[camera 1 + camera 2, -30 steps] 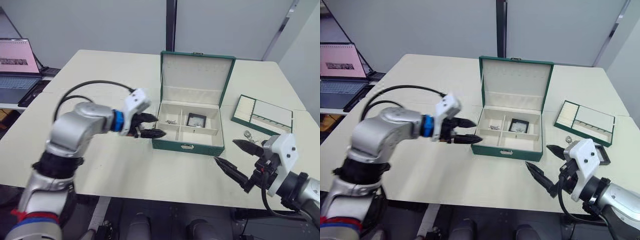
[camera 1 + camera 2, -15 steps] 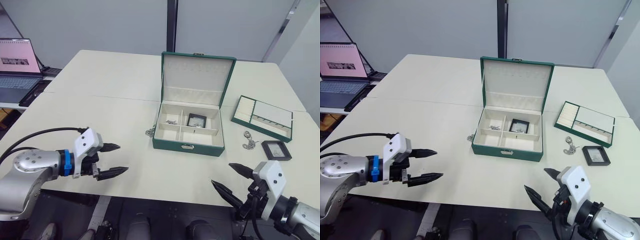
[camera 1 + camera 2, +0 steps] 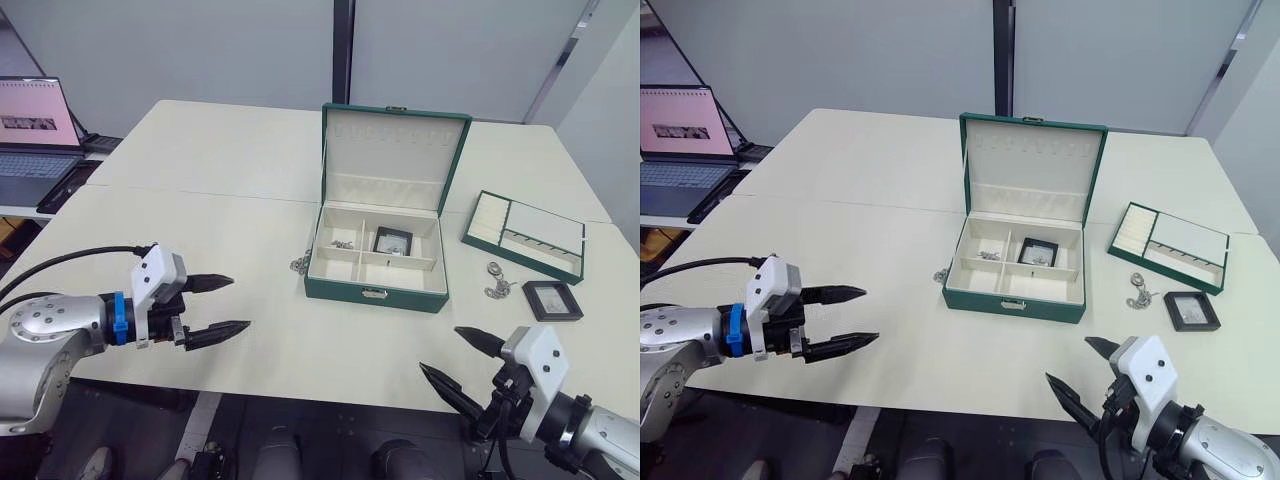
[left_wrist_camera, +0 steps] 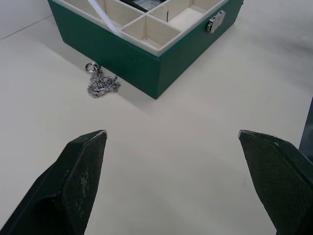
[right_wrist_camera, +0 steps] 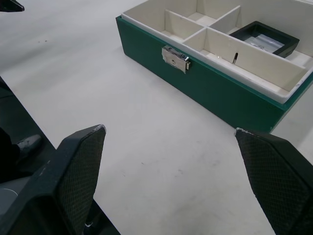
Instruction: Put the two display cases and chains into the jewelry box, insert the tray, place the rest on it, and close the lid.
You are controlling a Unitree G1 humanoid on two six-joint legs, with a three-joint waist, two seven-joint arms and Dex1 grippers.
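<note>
The green jewelry box (image 3: 376, 290) stands mid-table with its lid (image 3: 390, 155) raised. Inside lie one display case (image 3: 392, 240) and a chain (image 3: 343, 243). A second chain (image 3: 299, 264) rests on the table against the box's left wall, also in the left wrist view (image 4: 100, 85). Right of the box lie another chain (image 3: 497, 281) and the second display case (image 3: 552, 299). The tray (image 3: 524, 235) sits at the far right. My left gripper (image 3: 218, 305) hangs open and empty at the near left edge. My right gripper (image 3: 462, 360) is open and empty at the near right edge.
A laptop (image 3: 35, 135) stands on a side desk at the far left. The table's front edge runs just below both grippers. The box's metal clasp (image 5: 175, 58) faces me.
My left gripper has pulled back from beside the box to the near left edge. My right gripper has dropped back toward the near right edge. Both stay open.
</note>
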